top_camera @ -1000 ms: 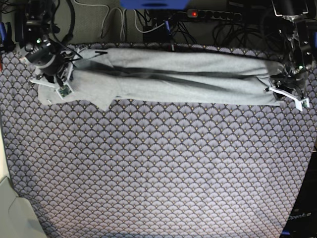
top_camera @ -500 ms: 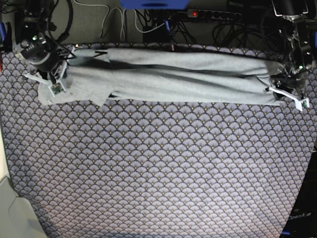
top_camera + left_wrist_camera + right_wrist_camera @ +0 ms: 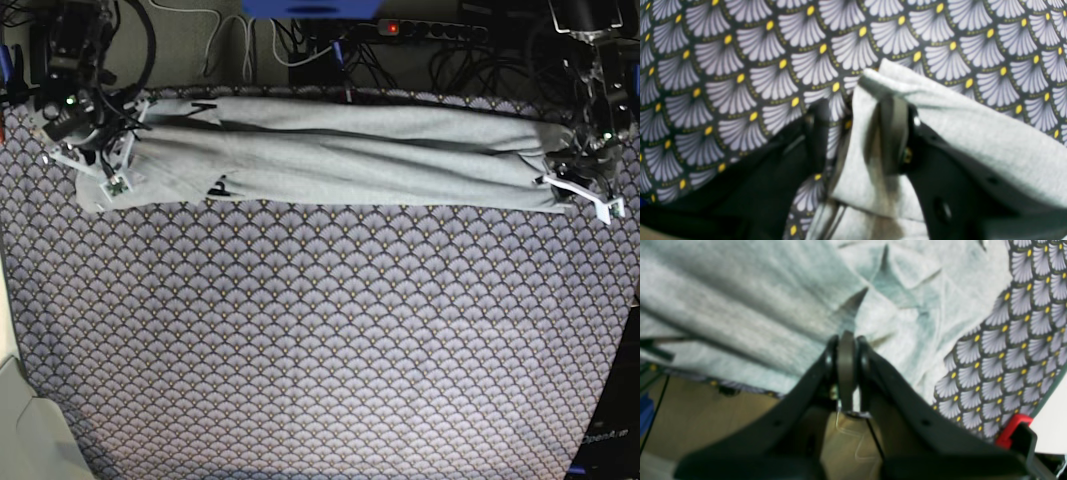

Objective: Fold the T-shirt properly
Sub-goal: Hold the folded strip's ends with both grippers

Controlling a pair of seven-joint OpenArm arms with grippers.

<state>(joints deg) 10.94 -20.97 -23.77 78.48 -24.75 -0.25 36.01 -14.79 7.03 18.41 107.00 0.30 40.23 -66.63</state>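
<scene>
The light grey T-shirt (image 3: 340, 155) lies bunched in a long band across the far side of the table. A bit of black lettering (image 3: 216, 187) shows at its near edge. At the band's left end in the base view, my right gripper (image 3: 100, 150) is shut on the T-shirt. In the right wrist view, creases in the T-shirt (image 3: 773, 300) run out from the right gripper's (image 3: 846, 336) closed tips. My left gripper (image 3: 572, 178) is at the band's other end. Its jaws stand apart in the left wrist view, where my left gripper (image 3: 855, 113) has a T-shirt (image 3: 973, 133) fold draped over one finger (image 3: 893, 133).
A scallop-patterned purple-grey cloth (image 3: 320, 340) covers the table. A power strip (image 3: 420, 30) and tangled cables lie just beyond the far edge. A pale object (image 3: 20, 420) sits at the near left corner. My right gripper is close to the table's far left edge.
My right gripper has moved left, taking the T-shirt's end with it. The dark folds have flattened and a bit of lettering now shows. The left arm has not moved.
</scene>
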